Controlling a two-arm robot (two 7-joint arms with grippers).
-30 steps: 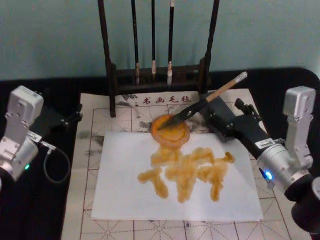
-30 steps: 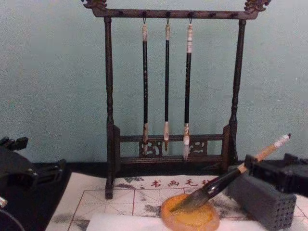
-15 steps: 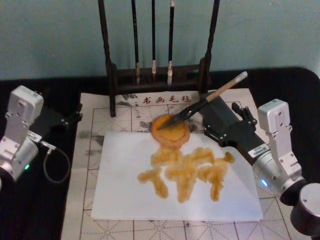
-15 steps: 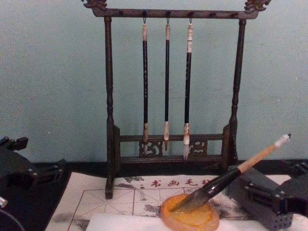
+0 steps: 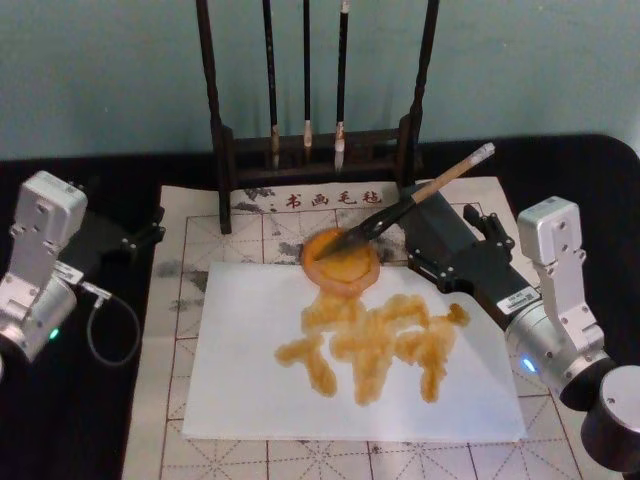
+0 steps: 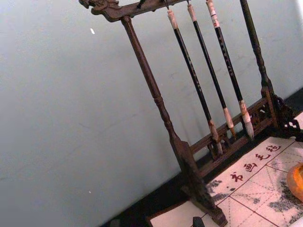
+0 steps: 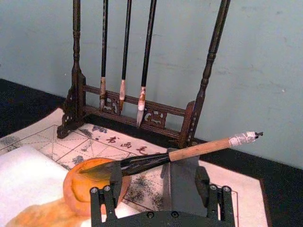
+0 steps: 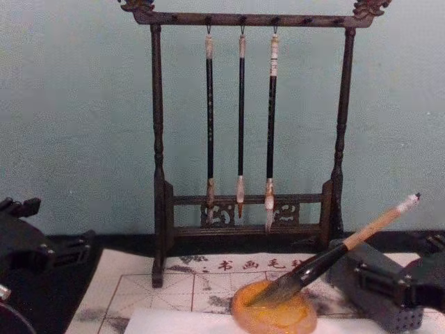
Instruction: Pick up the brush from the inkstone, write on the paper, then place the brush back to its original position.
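Bristles of the brush are seen resting in the inkstone, a round amber dish set on the beige felt mat at the far edge of the paper. The tan handle is propped, tilted up and to the right, on the grey rectangular block just right of the dish, so that the white end cap stands highest. In the chest view the brush is shown slanting from the inkstone up across the block.

The paper is marked with broad amber strokes across its middle, and the dish overlaps its far edge.

The right gripper is placed at the near end of the block, near the brush handle but apart from it. In the right wrist view its two black fingers are seen spread wide to either side of the block, with nothing held between them.

The left gripper is parked at the left edge of the mat, well apart from the dish; its fingers are spread wide.

Behind the mat a dark wooden brush rack is stood, with three thin dark-handled brushes hung from its top bar.
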